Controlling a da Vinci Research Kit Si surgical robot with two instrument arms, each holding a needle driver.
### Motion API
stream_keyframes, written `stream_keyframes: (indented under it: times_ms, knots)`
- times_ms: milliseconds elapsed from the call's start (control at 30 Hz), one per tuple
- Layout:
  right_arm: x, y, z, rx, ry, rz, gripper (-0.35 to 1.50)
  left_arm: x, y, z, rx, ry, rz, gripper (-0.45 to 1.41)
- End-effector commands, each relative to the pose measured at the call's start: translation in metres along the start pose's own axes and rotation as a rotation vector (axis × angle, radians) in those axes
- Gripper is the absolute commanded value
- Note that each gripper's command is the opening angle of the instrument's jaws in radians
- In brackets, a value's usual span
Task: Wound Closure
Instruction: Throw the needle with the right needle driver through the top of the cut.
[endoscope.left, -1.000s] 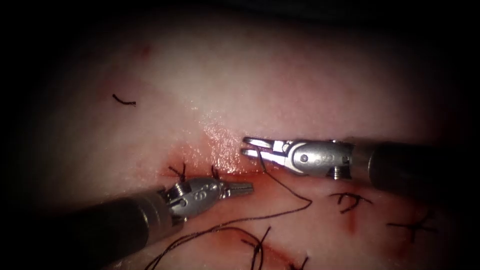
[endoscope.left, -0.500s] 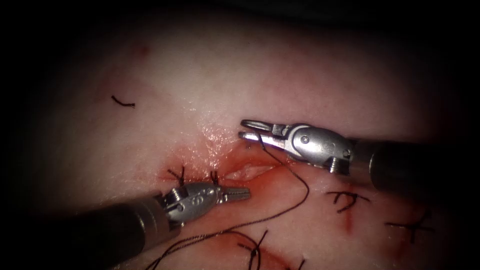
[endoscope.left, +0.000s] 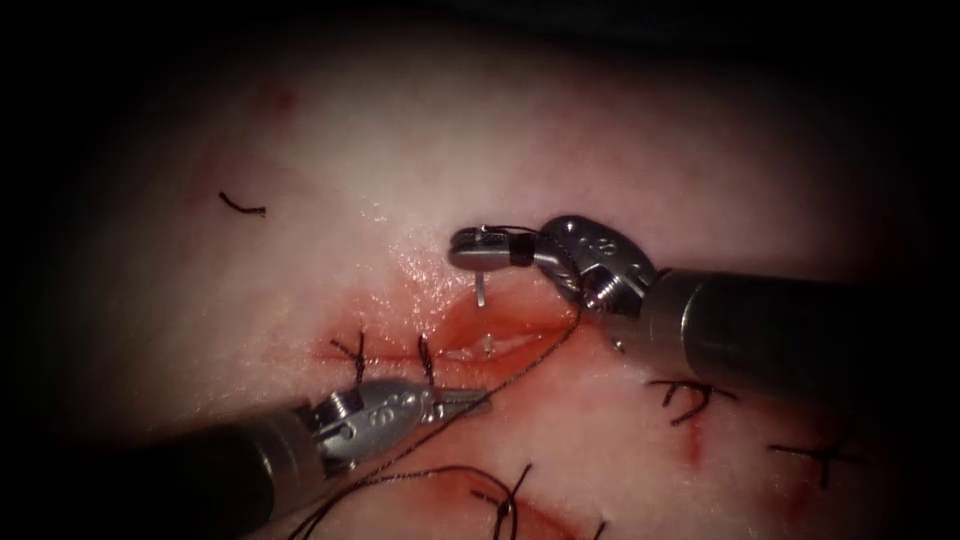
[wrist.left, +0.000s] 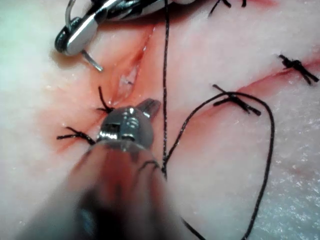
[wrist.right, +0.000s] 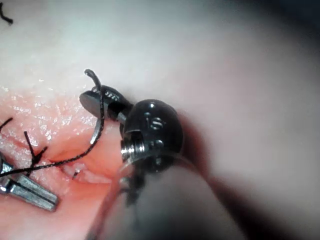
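My right tool (endoscope.left: 468, 250) reaches in over the tissue (endoscope.left: 600, 160) and is shut on the curved needle (endoscope.left: 481, 290) near the middle of its curve. The needle's point hangs down just above the far edge of the open cut (endoscope.left: 490, 338); it is not in the tissue. The needle (wrist.right: 98, 125) arcs across the right tool's jaws (wrist.right: 90, 100). Dark thread (endoscope.left: 540, 350) runs taut from that tool across the cut's right end and past my left tool (endoscope.left: 472, 400). That tool lies at the cut's near edge, shut, holding nothing. The thread (wrist.left: 165, 75) passes beside its tip (wrist.left: 150, 105).
Two finished stitches (endoscope.left: 357, 350) (endoscope.left: 428, 355) close the left part of the cut. Red fluid wets the cut's edges. More knotted stitches lie at the lower right (endoscope.left: 690, 395) (endoscope.left: 825, 455) and lower middle (endoscope.left: 505, 495). A loose cut thread end (endoscope.left: 243, 207) lies far left.
The right tool has moved up and left and rolled its wrist, so the needle now points down. The slack thread has been drawn taut. The left tool slid slightly down and left.
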Motion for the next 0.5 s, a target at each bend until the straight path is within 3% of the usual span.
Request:
stream_keyframes:
  times_ms: [33,200,500]
  knots:
    - [-0.0005,-0.0001,0.0013,0.033,-0.046,0.083,-0.35,-0.0001,-0.0002,0.0007,-0.001,0.001,-0.001,-0.42]
    - [-0.0020,-0.0022,0.0013,0.092,-0.105,0.233,-0.35,0.0001,-0.0004,0.0006,-0.004,0.001,0.003,-0.42]
    - [-0.0056,-0.0036,0.0000,0.083,-0.144,0.271,-0.35,0.0023,-0.0006,-0.0002,-0.008,0.013,0.050,-0.45]
